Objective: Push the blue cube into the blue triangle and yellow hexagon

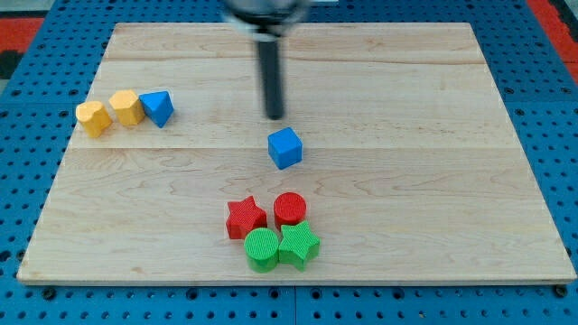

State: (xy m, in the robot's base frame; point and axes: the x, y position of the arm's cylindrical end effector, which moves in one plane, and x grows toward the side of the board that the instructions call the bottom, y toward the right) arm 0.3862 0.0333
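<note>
The blue cube (284,148) lies near the middle of the wooden board (433,181). The blue triangle (158,107) sits at the view's left, touching the yellow hexagon (126,106) on its left. A second yellow block (93,117) touches that hexagon's left side. My tip (275,116) stands just above the blue cube toward the view's top, slightly to its left, with a small gap between them.
A cluster sits below the cube toward the view's bottom: a red star (246,218), a red cylinder (290,208), a green cylinder (263,248) and a green block (299,244). Blue pegboard (36,181) surrounds the board.
</note>
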